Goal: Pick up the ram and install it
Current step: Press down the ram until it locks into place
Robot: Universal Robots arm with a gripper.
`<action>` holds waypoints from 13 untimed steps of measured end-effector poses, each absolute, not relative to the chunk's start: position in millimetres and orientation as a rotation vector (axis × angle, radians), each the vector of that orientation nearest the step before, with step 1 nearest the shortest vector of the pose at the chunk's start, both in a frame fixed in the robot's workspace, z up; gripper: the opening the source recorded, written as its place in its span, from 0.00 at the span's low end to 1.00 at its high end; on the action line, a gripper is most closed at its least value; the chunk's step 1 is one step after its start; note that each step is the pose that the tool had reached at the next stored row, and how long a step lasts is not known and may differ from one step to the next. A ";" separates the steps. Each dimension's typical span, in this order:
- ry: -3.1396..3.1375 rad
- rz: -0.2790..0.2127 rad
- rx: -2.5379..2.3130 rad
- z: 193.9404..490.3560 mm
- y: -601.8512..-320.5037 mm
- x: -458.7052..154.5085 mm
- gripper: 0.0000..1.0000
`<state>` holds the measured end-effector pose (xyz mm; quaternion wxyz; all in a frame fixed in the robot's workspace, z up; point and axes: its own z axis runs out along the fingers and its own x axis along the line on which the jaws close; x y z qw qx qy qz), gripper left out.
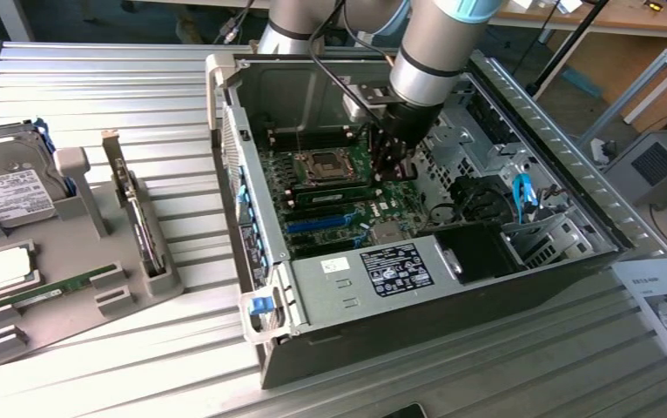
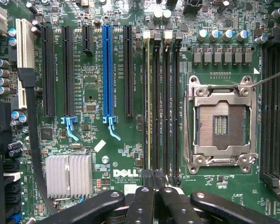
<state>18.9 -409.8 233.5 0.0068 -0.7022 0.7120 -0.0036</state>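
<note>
One ram [image 2: 148,102] stands on edge in a memory slot of the motherboard, beside the empty CPU socket [image 2: 221,123]; in the exterior view it is a thin green strip [image 1: 327,198]. My gripper [image 2: 154,178] is shut, its black fingertips [image 2: 145,186] pressed together just past the near end of that stick, with nothing between them. Whether they touch it I cannot tell. In the exterior view the gripper [image 1: 389,178] reaches down into the open computer case. A second ram [image 1: 45,292] stands on edge in the grey holder at the exterior view's left.
The case walls [image 1: 310,296] ring the motherboard, with cables and a drive cage [image 1: 485,200] to the exterior view's right. The grey holder also carries a hard drive [image 1: 3,192], a square CPU chip [image 1: 3,266] and an expansion card [image 1: 136,218]. Empty slots [image 2: 170,102] flank the seated stick.
</note>
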 end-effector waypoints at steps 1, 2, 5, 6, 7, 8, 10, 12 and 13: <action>2.227 -0.011 -2.197 232.9 -409.9 18.8 0.11; 2.227 -0.011 -2.197 232.8 -409.9 18.8 0.11; 2.227 -0.011 -2.196 232.6 -409.8 18.9 0.11; 2.227 -0.011 -2.196 232.6 -409.8 18.9 0.11; 2.227 -0.011 -2.196 232.6 -409.8 18.9 0.11; 2.227 -0.011 -2.196 232.4 -409.8 18.8 0.11; 2.227 -0.011 -2.196 231.9 -409.8 18.8 0.11; 2.227 -0.011 -2.196 231.8 -409.8 18.9 0.11; 2.227 -0.011 -2.196 231.7 -409.8 18.8 0.11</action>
